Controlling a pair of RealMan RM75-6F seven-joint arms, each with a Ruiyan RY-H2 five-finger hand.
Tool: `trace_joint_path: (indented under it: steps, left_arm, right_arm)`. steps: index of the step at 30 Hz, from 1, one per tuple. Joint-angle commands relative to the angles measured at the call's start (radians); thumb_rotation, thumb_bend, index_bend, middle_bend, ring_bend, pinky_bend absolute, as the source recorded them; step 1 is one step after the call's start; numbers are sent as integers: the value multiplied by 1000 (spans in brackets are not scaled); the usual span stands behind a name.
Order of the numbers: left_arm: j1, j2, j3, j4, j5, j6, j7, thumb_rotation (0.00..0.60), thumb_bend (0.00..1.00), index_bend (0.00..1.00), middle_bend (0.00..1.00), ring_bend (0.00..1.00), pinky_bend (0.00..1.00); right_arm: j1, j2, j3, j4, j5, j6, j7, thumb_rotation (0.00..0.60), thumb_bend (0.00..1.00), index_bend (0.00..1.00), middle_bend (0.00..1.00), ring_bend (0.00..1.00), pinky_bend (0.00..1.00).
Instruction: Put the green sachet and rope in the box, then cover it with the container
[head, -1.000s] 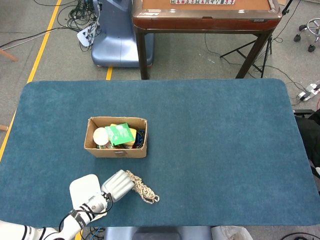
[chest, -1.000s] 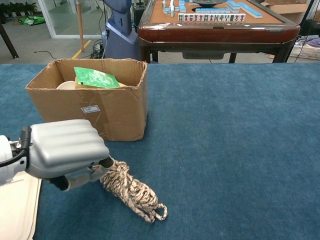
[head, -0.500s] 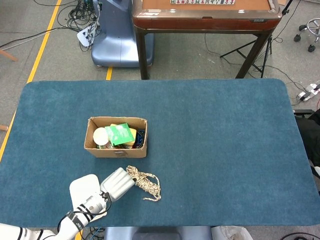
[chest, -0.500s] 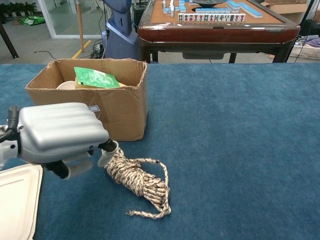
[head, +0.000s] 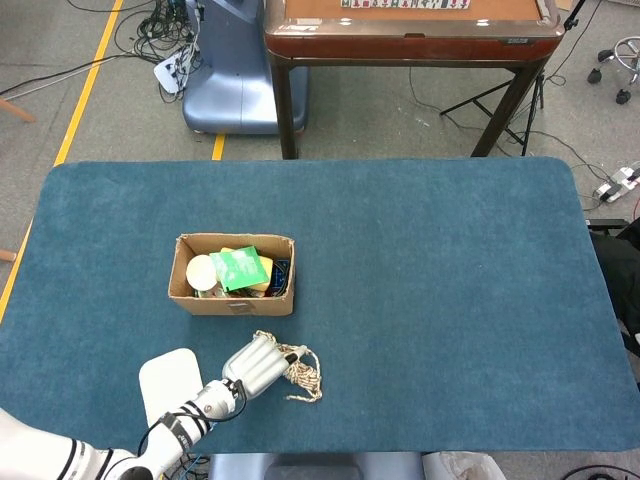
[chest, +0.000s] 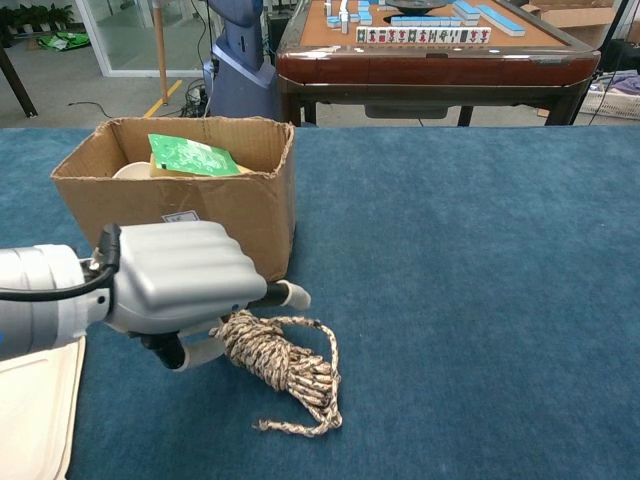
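Note:
The open cardboard box (head: 232, 298) (chest: 226, 214) stands left of the table's middle. The green sachet (head: 240, 268) (chest: 192, 155) lies inside it, on top of other items. The speckled rope (head: 303, 376) (chest: 287, 366) lies in a loose bundle on the cloth just in front of the box. My left hand (head: 257, 365) (chest: 180, 285) hovers low over the rope's left end, fingers stretched out above it and thumb down beside it; the rope's left end is hidden under the hand. The white container (head: 168, 383) (chest: 35, 415) lies flat at the table's front left. My right hand is out of sight.
The table is covered in blue cloth (head: 430, 300). The box also holds a white round item (head: 201, 271) and yellow packets. Behind the table stand a brown mahjong table (head: 410, 25) and a blue-grey machine base (head: 235, 75).
My left hand has moved right and forward, from beside the rope to above its left end. The rope was pushed a little and spread into a looser bundle.

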Motion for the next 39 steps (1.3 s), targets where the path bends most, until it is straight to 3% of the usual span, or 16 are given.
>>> trace_joint_path:
  steps: [1, 16, 24, 34, 39]
  left_arm:
    - [-34, -33, -9, 21, -55, 0, 26, 600, 420, 98, 884, 825, 945]
    - [-99, -89, 36, 78, -159, 24, 50, 600, 420, 108, 895, 833, 943]
    - [-111, -97, 63, 78, -148, 64, 64, 600, 155, 105, 895, 833, 943]
    - [-132, -109, 86, 88, -152, 68, 82, 600, 138, 142, 895, 833, 941]
    - [-142, -109, 91, 88, -169, 78, 90, 600, 138, 218, 895, 833, 941]
  right_arm:
    - [-2, -1, 4, 0, 6, 3, 9, 600, 0, 120, 121, 0, 39]
    - [-12, -3, 16, 7, 22, 5, 35, 600, 0, 139, 130, 0, 39]
    - [-9, -3, 16, 1, 18, -4, 25, 600, 0, 140, 130, 0, 39]
    - [-8, -2, 16, -1, 13, -9, 20, 600, 0, 140, 130, 0, 39]
    - [-8, -2, 18, 0, 16, -11, 24, 600, 0, 140, 130, 0, 39]
